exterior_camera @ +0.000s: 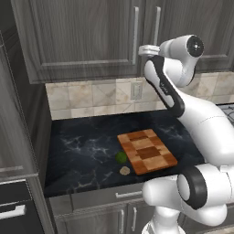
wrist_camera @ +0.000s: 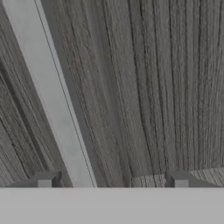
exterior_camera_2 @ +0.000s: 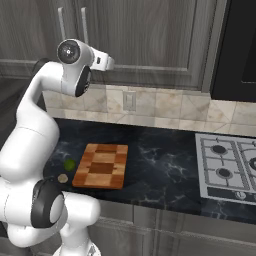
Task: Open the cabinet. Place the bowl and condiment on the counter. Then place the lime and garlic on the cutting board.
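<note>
Pincer (wrist_camera: 113, 181) spread wide against the closed cabinet (exterior_camera: 82, 36), its two tips straddling the right door's silver bar handle (wrist_camera: 52, 100), whose long axis runs upright just left of centre between them, ready for pinching

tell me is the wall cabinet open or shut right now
Shut. Both doors of the cabinet sit flush. The open gripper straddles a door handle.

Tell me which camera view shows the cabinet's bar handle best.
The hand view: the silver bar handle runs large and slanted across the grain, between the open gripper tips. The left base view shows both handles thin on the closed cabinet, the right one's lower end behind the gripper; the right base view shows them small, partly behind the arm.
</note>
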Tool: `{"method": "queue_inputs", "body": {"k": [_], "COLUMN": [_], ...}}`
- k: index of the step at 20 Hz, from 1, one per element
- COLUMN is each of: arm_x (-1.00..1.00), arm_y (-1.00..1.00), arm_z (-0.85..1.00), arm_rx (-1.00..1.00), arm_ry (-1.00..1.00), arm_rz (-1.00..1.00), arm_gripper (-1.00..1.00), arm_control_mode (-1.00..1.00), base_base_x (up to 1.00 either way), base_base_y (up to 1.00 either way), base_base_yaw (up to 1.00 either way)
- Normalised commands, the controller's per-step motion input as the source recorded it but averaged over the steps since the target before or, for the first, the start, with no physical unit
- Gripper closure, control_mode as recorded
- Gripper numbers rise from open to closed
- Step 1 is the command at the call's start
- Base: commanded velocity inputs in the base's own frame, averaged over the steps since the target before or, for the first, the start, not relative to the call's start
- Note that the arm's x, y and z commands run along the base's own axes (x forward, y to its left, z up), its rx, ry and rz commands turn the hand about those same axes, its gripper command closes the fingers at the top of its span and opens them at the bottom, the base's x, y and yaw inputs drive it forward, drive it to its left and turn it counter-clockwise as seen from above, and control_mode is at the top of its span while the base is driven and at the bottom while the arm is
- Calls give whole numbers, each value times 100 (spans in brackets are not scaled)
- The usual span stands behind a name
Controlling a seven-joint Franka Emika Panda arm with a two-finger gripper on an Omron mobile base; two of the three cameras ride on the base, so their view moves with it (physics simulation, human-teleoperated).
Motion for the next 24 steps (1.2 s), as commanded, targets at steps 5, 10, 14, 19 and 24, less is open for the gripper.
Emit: {"method": "queue_inputs", "body": {"k": [5, 10, 14, 19, 24], "arm_x": [2, 0, 0, 0, -6], "arm_y": [0, 0, 0, -4, -15], "arm_z": [0, 0, 0, 7, 18], "arm_rx": [0, 0, 0, 0, 0], "arm_ry": [0, 0, 0, -1, -4], "arm_rz": [0, 0, 0, 0, 0], "arm_gripper": [100, 100, 100, 100, 100], "arm_control_mode": [-100, -100, -100, -100, -100], "base_base_x": [0, 0, 0, 0, 0], "base_base_y": [0, 0, 0, 0, 0], "base_base_yaw": [0, 0, 0, 0, 0]}}
